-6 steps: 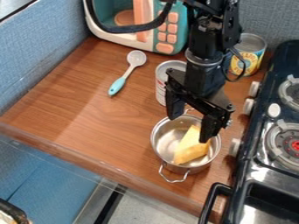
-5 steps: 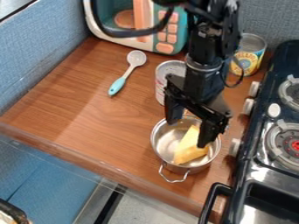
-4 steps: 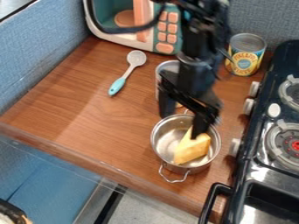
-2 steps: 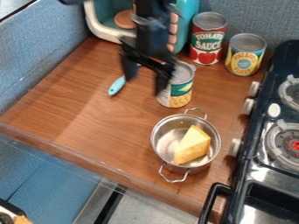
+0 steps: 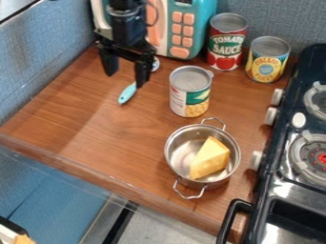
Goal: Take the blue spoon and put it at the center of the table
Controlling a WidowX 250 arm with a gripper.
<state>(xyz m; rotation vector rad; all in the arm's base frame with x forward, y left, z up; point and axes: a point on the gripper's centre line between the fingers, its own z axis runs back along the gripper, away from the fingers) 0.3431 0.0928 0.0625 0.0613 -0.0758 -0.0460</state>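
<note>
1. Blue spoon (image 5: 127, 94) lies at upper left of the frame, partly hidden by your wide-open claw (image 5: 127, 79); misjudge its angle and you may pinch air.
2. Press too low and you could skid it across the worktop (image 5: 96, 126).
3. Swing right and you might topple the nearest can (image 5: 189, 95).

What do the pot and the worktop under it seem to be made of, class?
The pot looks like polished metal, probably stainless steel: silvery, with bright reflections and thin wire-like handles. The worktop looks like smooth wood, or a wood-print laminate: brown with streaky grain.
</note>
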